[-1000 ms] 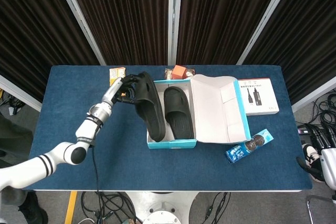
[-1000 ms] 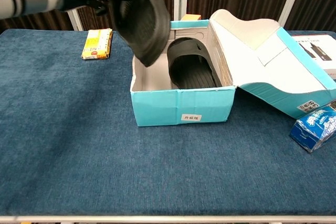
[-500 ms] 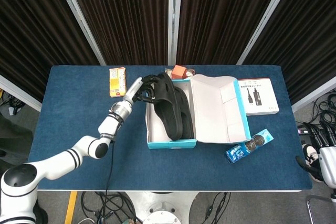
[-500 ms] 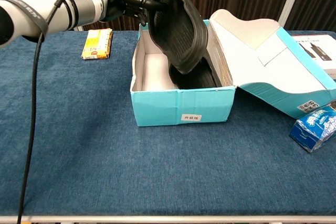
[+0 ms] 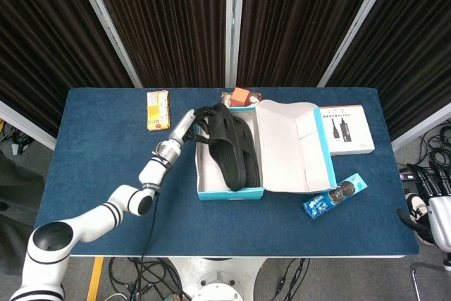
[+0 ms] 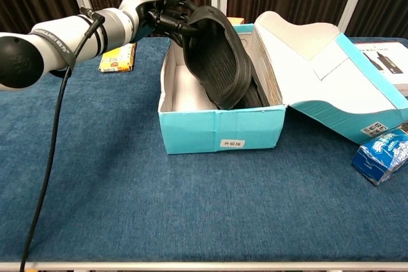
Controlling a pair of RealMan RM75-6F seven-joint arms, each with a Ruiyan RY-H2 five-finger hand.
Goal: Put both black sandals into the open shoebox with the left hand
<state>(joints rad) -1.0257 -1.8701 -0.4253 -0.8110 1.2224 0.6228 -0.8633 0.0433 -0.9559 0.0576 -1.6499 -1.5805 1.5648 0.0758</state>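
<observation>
Head view: the left hand (image 5: 199, 119) sits just left of centre, its dark fingers curled around the strap end of a black sandal (image 5: 227, 149) that is tilted on edge inside the open shoebox (image 5: 230, 191). The fingers merge with the black sole, so the exact hold cannot be read here. A second sandal (image 5: 249, 154) lies in the box to the right, largely covered by the tilted one. The lid (image 5: 292, 147) is folded open to the right. Along the table's (image 5: 99, 167) far edge lie a yellow packet (image 5: 158, 109) and an orange block (image 5: 241, 96); at right, a white carton (image 5: 346, 129) and a blue packet (image 5: 335, 196). A pale fragment of robot body shows at the lower right frame edge; the right hand's dark fingers show beside it. Chest view: the left hand (image 6: 167, 16), upper left, grips the raised strap end of the black sandal (image 6: 220, 58), ribbed sole facing the camera, heel down in the box. The second sandal (image 6: 257, 95) shows only as a sliver. The box's front wall (image 6: 221, 128) hides the floor contact. White carton and blue packet are cut off at the right edge.
</observation>
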